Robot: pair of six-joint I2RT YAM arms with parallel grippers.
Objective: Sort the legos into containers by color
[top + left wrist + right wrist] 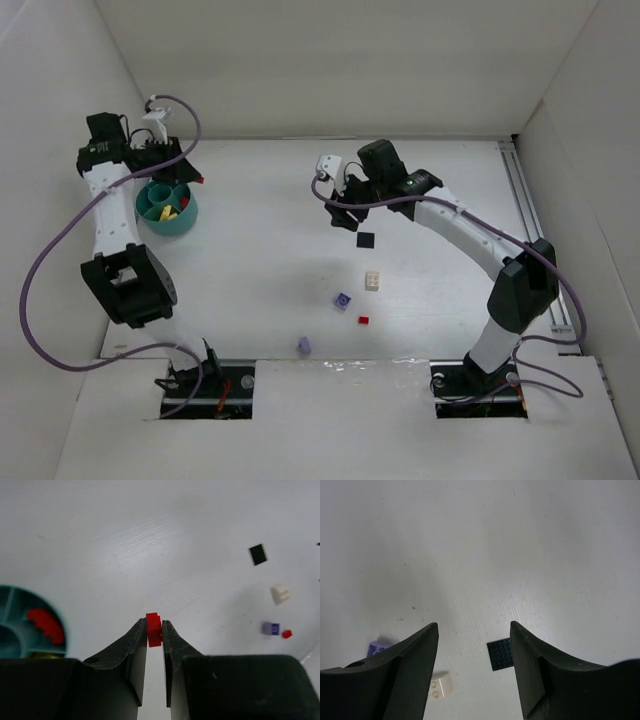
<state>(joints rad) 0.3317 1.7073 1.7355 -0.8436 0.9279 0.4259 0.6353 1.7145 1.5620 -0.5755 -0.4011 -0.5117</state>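
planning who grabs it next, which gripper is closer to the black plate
Right. The right gripper hangs open close to the black plate; the left gripper is far off by the bowl, shut on a red brick.

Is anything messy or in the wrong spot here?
Nothing looks broken or spilled. Loose on the table, outside the teal bowl: black square, cream brick, tiny red brick, lilac brick, and a second lilac brick nearest the front edge.
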